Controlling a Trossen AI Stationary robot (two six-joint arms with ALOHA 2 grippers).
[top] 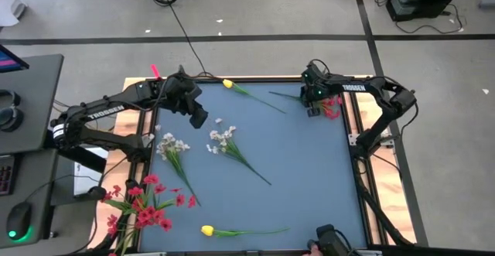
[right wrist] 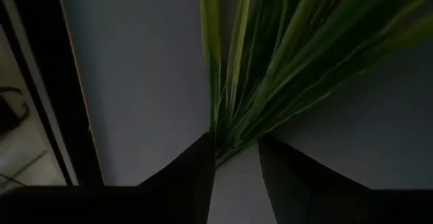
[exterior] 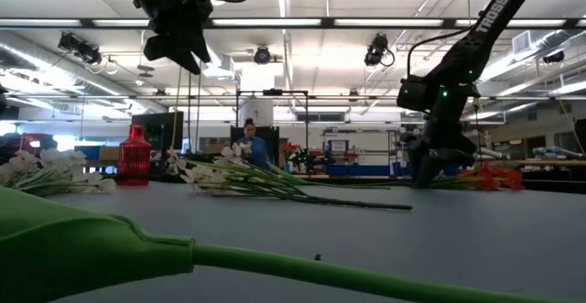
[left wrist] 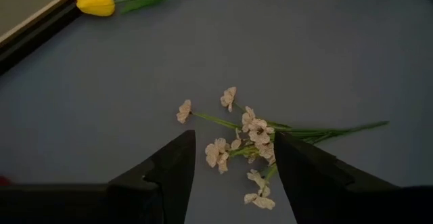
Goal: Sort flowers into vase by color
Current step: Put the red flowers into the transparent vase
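My left gripper [top: 199, 117] [left wrist: 233, 160] is open and hovers above the table's far left part. A spray of small white blossoms [left wrist: 247, 139] [top: 223, 140] lies flat below it. My right gripper [top: 312, 107] [right wrist: 237, 149] is open with a narrow gap, low at the table's far right. A bundle of green stems and long leaves [right wrist: 270, 61] runs together between its fingers. Red blossoms [top: 332, 107] lie beside it. The small red vase [exterior: 135, 156] stands at the far left. Yellow tulips lie at the far edge [top: 228, 83] and the near edge [top: 207, 230]. My right gripper comes down on the green bundle where its stems run together [right wrist: 222, 146]. That point lies close to the inner side of one finger [right wrist: 203, 163], with bare table showing toward the other. I cannot tell whether a finger touches the stems. The bundle lies on the table.
A second white spray [top: 172, 145] lies left of centre, and a cluster of red blossoms [top: 143, 206] at the near left corner. A wooden rim [top: 352, 117] frames the blue table. The near right of the table holds no flowers.
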